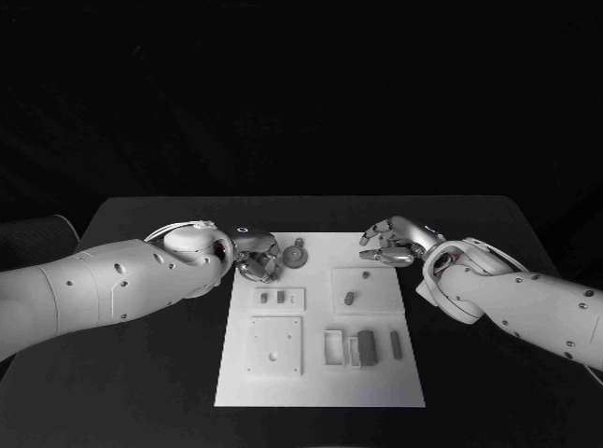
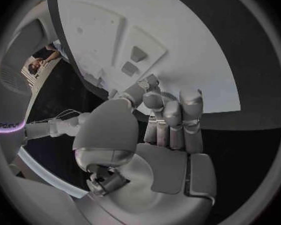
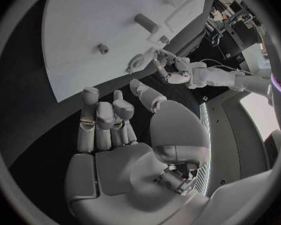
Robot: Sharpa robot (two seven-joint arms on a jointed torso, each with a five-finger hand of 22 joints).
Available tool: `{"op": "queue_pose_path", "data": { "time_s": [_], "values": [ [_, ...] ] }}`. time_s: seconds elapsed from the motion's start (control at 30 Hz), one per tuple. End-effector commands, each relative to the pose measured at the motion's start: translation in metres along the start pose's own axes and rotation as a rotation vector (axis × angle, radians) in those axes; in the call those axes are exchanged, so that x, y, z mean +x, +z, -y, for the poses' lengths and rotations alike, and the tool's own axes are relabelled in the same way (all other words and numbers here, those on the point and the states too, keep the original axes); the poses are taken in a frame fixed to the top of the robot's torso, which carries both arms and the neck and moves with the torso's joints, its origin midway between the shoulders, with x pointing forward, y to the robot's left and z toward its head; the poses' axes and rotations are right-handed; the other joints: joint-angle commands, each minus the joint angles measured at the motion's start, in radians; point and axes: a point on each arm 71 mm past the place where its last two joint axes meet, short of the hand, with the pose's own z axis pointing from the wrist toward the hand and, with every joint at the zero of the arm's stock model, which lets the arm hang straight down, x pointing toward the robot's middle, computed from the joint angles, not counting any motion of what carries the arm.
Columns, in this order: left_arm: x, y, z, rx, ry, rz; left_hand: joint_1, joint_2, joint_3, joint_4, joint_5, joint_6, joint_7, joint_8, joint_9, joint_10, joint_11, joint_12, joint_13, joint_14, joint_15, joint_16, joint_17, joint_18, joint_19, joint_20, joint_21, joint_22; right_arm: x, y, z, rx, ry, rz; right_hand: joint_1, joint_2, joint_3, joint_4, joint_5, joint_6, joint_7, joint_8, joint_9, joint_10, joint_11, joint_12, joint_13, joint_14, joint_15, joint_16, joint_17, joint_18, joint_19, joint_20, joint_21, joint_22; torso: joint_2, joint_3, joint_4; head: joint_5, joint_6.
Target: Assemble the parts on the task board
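A flat white rectangular task board (image 1: 322, 373) lies mid-table; small grey parts (image 1: 366, 345) sit on its near half. The silver left hand (image 1: 259, 259) pinches something small beside a round grey disc part (image 1: 296, 254) at the board's far left edge, apparently mid-placement; next comes alignment; the silver right hand (image 1: 393, 241) hovers, fingers apart, empty, beyond the far right corner; black tabletop (image 1: 154, 373) gives room around.

The left hand (image 2: 159, 135), fingers curled, hovers beside the white task board (image 2: 178, 45).
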Motion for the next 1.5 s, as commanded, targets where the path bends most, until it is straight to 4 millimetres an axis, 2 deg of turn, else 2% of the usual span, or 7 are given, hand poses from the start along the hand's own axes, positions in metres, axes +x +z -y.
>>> {"op": "queue_pose_path", "data": {
  "time_s": [0.03,0.97,1.5],
  "values": [
    [-0.0002,0.0021,0.0032,0.009,0.003,-0.008,-0.005,0.008,0.002,0.004,-0.006,0.053,0.046,0.006,0.001,0.005,-0.001,0.003,-0.001,0.006,-0.002,0.003,-0.001,0.101,0.007,0.002,0.002,0.013,0.0009,0.0002,-0.0009,-0.006,-0.002,-0.010,-0.005,-0.002,-0.002,0.005,0.002,-0.001,0.008,-0.005,0.001,0.001,0.004,0.000,0.002,0.009,0.001,-0.005,0.000,0.013,-0.001,-0.004,-0.003,0.017,0.000,0.0000,-0.0009,0.000,-0.001],
    [0.0020,0.0045,0.0053,0.014,0.011,-0.036,-0.002,0.005,0.003,0.003,-0.006,0.052,0.046,0.007,0.003,0.005,0.000,0.003,-0.003,0.006,-0.002,0.003,-0.002,0.100,0.007,0.001,0.001,0.013,0.0009,0.0000,-0.0007,-0.004,-0.003,-0.012,-0.005,-0.002,-0.003,0.005,0.002,-0.001,0.008,-0.005,0.002,0.001,0.004,0.000,0.002,0.010,0.001,-0.005,0.000,0.013,0.000,-0.004,-0.003,0.017,0.000,0.0003,0.0002,-0.003,-0.003],
    [0.0022,0.0075,0.0063,0.016,0.015,-0.033,-0.001,0.004,0.004,0.003,-0.006,0.052,0.046,0.008,0.004,0.005,0.000,0.004,-0.003,0.006,-0.001,0.003,-0.002,0.100,0.007,0.001,0.001,0.013,0.0011,0.0000,-0.0012,-0.006,-0.002,-0.013,-0.006,-0.001,-0.003,0.006,0.002,-0.001,0.008,-0.006,0.002,0.000,0.004,0.000,0.001,0.010,0.001,-0.005,0.000,0.013,0.000,-0.004,-0.003,0.017,0.001,-0.0009,-0.0004,-0.004,-0.002]
  ]
}}
